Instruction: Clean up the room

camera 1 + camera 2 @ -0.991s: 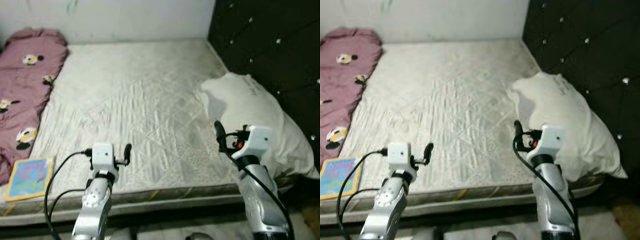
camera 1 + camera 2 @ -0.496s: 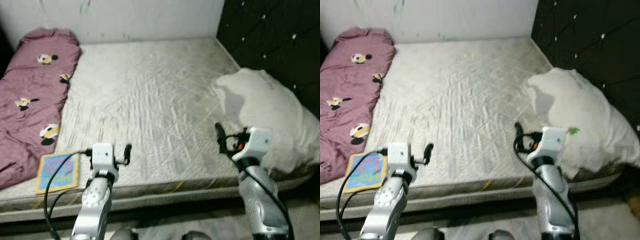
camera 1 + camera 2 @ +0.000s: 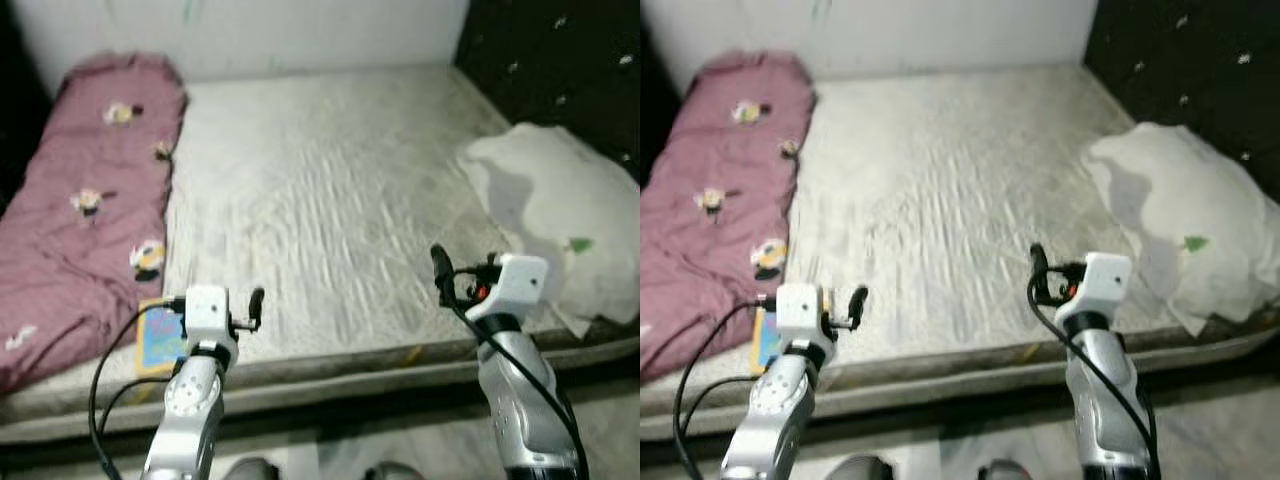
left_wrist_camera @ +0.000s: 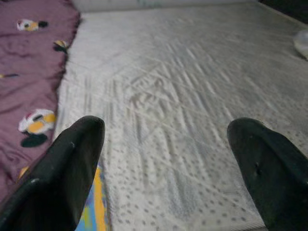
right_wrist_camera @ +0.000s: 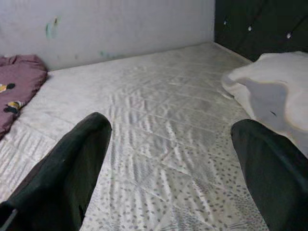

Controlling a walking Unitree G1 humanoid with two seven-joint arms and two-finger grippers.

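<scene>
Both tools — left tool, right tool — are held wide open and empty over the grey quilted mattress, ready to grab the colourful flat book.

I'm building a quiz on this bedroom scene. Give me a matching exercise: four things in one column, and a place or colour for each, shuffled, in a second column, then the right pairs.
Things:
1. blanket
2. pillow
3. book
4. headboard

Descriptions:
A. white, on the robot's right side of the mattress
B. black, with small studs
C. maroon with a cartoon-character pattern, along the robot's left side
D. bright blue and yellow, at the near edge beside the left gripper

Pairs: 1-C, 2-A, 3-D, 4-B
</scene>
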